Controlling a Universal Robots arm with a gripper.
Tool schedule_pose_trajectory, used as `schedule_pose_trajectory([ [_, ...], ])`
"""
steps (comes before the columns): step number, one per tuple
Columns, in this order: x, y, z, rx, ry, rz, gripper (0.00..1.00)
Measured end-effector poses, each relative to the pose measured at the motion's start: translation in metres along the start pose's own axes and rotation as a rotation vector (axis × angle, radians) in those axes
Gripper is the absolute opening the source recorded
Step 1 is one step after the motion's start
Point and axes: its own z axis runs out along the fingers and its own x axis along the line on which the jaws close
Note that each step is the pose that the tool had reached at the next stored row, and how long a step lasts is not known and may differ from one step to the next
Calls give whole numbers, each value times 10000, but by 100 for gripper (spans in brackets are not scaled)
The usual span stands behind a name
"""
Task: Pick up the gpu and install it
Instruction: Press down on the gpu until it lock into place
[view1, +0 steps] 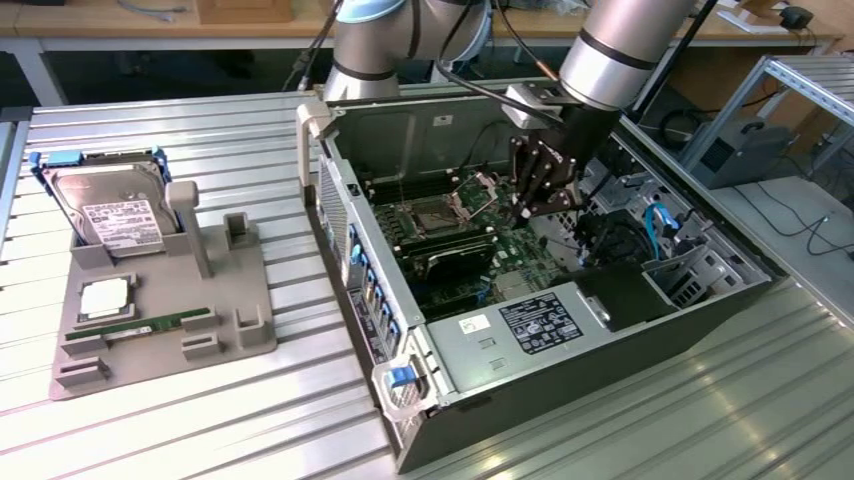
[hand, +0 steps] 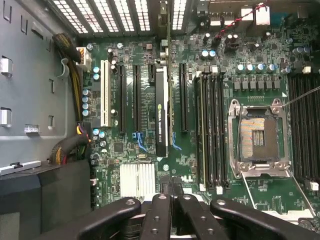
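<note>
Graphics card seated on the board

The claw (hand: 172, 207), fingers pressed together, hovers inside the computer case (view1: 441, 385) above the upright graphics card (hand: 161, 112).

Exterior high, oblique; wrist close above shared motherboard (hand: 150, 165).

Ribbed metal desk (view1: 200, 130) carrying an open computer case (view1: 641, 330) beneath the claw (view1: 541, 195), and a grey parts holder (view1: 160, 320) well aside.
</note>
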Motion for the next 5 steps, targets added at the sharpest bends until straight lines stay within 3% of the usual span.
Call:
schedule_pose_trajectory([
  [5,0,0,0,0,1,0,11],
])
